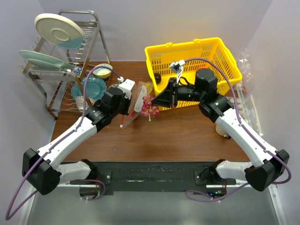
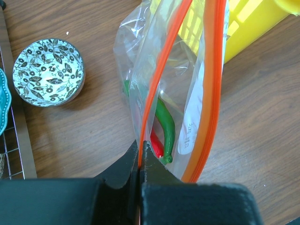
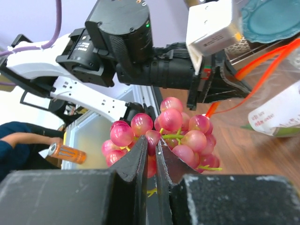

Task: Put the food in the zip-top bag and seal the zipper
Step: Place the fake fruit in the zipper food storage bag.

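— Hanging from the right tool, the grapes are just beside the mouth of the bag; the jaws pinch narrow on the bunch.
— And the bag itself?
— Upright over the table, mouth gaping: the left tool is clamped on one side of the orange zipper. A green vegetable lies inside. A yellow basket stands behind, a patterned bowl nearby.
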### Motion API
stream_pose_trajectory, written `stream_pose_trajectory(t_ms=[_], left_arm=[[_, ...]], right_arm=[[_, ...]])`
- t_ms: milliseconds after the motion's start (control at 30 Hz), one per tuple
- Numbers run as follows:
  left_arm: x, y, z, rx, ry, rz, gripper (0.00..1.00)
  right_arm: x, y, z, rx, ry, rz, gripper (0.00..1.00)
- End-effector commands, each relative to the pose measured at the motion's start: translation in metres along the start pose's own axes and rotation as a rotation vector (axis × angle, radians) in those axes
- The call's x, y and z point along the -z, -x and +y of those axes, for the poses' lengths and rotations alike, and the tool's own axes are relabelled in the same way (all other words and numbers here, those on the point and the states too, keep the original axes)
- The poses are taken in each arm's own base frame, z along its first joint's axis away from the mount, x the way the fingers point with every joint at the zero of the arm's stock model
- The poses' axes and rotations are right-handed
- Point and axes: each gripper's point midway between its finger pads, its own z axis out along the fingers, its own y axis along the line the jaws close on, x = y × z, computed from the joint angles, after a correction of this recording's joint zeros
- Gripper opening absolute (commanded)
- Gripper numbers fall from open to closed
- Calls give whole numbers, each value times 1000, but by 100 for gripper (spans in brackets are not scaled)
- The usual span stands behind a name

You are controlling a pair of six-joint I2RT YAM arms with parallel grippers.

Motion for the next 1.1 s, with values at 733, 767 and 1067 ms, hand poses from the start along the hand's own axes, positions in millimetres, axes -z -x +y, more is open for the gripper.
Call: stream_pose_trajectory(t_ms=[733, 767, 1067], left_arm=[[10, 8, -74, 152, -400, 3, 0], [10, 5, -75, 164, -408, 10, 0], [24, 5, -90, 211, -501, 1, 0]], right_arm=[[-4, -10, 35, 146, 306, -201, 5], [-7, -11, 31, 144, 299, -203, 5], [-28, -24, -7, 121, 262, -214, 1]])
